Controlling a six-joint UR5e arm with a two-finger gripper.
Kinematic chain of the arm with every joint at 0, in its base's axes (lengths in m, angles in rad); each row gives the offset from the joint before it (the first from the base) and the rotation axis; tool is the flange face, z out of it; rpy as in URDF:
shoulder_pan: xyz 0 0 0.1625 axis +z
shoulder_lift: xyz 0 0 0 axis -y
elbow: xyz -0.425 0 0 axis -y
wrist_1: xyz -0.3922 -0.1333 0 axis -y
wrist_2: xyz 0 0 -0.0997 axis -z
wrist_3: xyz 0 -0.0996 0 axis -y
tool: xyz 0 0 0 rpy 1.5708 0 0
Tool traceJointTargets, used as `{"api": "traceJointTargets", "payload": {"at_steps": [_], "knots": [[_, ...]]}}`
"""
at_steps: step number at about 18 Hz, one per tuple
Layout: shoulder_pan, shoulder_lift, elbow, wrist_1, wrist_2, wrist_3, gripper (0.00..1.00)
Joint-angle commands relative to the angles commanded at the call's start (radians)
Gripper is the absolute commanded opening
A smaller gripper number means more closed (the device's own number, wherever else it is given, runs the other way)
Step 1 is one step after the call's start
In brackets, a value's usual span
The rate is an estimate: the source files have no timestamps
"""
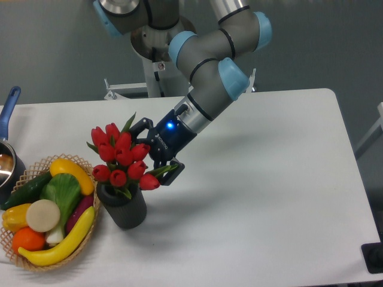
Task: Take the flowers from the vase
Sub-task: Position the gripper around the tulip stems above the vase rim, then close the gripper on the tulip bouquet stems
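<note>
Camera view shows the gripper [157,156], jaws still wide open toward the light, soft flowers [121,158] from three o'clock, stems still in the vase [123,209].

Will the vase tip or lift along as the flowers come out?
Possibly. The vase looks short and squat, so probably stable. Yet the flowers fill its mouth and may drag it. The claw would grip from the side, which could tilt it.
</note>
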Motion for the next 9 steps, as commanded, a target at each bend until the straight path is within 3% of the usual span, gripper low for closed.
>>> {"api": "traceJointTargets", "payload": {"at_steps": [9], "knots": [[-0.006,-0.014,0.002,0.006,-0.006,0.000,1.00]]}}
